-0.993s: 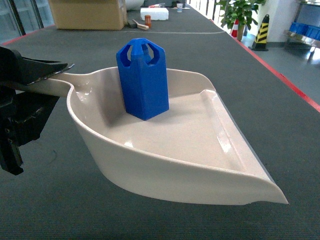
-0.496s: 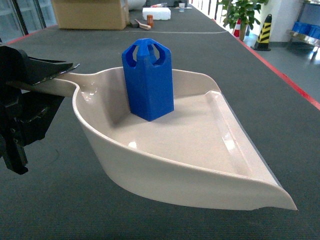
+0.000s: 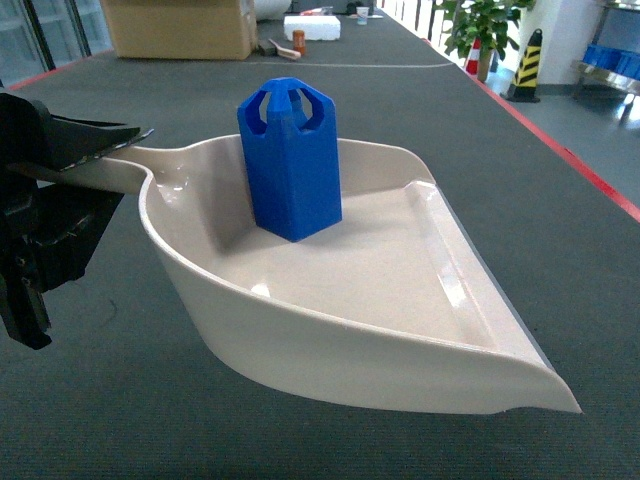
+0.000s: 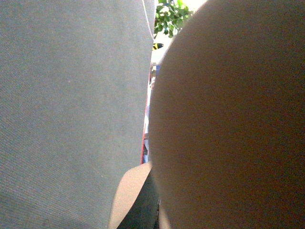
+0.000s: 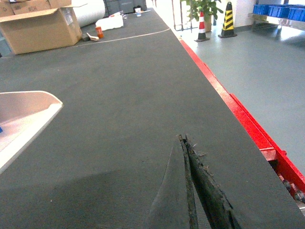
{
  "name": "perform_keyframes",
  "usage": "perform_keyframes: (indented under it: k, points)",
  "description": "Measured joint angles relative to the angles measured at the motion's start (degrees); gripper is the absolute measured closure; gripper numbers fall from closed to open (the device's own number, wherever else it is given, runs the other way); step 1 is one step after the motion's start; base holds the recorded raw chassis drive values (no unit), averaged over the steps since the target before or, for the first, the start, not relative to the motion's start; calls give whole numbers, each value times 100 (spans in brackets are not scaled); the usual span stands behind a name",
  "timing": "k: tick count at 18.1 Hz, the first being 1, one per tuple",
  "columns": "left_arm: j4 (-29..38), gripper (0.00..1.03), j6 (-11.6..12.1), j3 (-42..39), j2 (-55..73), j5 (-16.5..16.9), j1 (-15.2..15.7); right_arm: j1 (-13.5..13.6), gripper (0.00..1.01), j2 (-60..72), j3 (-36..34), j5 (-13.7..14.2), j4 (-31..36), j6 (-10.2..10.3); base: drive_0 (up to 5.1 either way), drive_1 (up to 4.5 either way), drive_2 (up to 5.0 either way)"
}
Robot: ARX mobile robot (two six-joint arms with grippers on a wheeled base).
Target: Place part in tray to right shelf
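The blue part (image 3: 291,160) stands upright inside the beige tray (image 3: 400,300), near its back wall. In the head view my left gripper (image 3: 118,160) is shut on the tray's handle (image 3: 125,170) at the far left and holds the tray level over the dark mat. The tray's underside (image 4: 228,124) fills most of the left wrist view. My right gripper (image 5: 183,140) is shut with nothing in it, low over the mat to the right of the tray's lip (image 5: 28,112). The right shelf (image 3: 612,55) with blue crates shows far off at the top right.
A red edge strip (image 5: 238,107) borders the mat on the right, with grey floor beyond it. A cardboard box (image 3: 180,28), a white box (image 3: 312,27) and small items lie at the far end. A striped cone (image 3: 526,65) and a potted plant (image 3: 480,25) stand near the shelf.
The tray with the part swayed slightly right, then back left. The left gripper kept its hold on the handle.
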Motion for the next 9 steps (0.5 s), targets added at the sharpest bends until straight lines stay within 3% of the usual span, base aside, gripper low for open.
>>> perform_keyframes:
  k: [4, 6, 9]
  points:
    - [2, 88, -2, 0, 0, -2, 0, 0, 99, 0, 0, 0, -2, 0, 0, 0, 0]
    - [0, 88, -2, -2, 0, -31, 28, 0, 37, 0, 0, -4, 4, 0, 238, -135, -135]
    - [-7, 88, 2, -2, 0, 0, 11, 0, 6, 0, 0, -2, 0, 0, 482, -263, -263]
